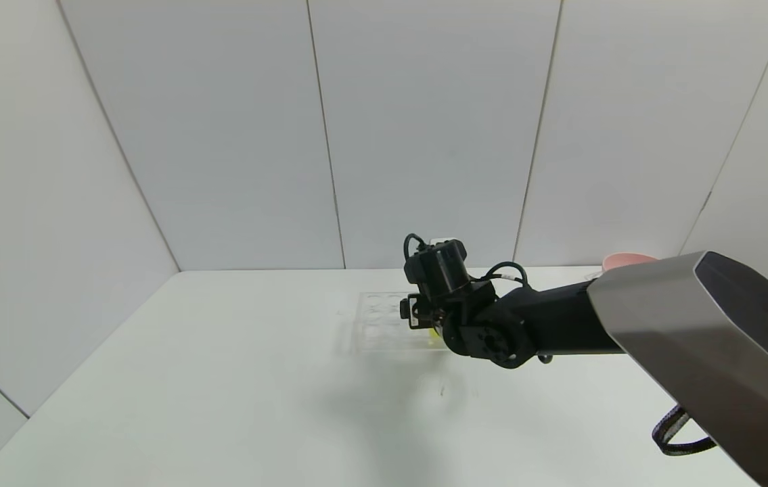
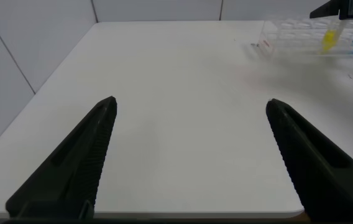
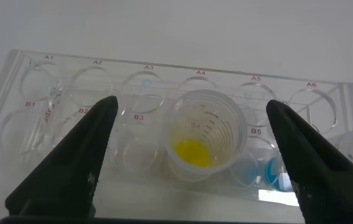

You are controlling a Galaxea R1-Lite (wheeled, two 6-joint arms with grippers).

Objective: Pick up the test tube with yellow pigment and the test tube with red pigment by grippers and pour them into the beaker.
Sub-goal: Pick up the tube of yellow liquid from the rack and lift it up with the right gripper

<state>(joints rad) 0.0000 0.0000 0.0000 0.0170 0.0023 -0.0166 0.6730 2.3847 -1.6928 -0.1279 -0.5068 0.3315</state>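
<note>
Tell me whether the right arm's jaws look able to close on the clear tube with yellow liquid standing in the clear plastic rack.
Probably yes. The right gripper hangs over the clear tube with yellow liquid, jaws open on either side of it, nothing between. It stands upright in the clear plastic rack, a blue-liquid tube beside it.

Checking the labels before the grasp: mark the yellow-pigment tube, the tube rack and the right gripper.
test tube with yellow pigment (image 3: 193,152), right wrist view, yellow liquid at bottom.
tube rack (image 3: 164,64), right wrist view, far rim.
right gripper (image 3: 189,158), right wrist view, midway between fingertips.
</note>
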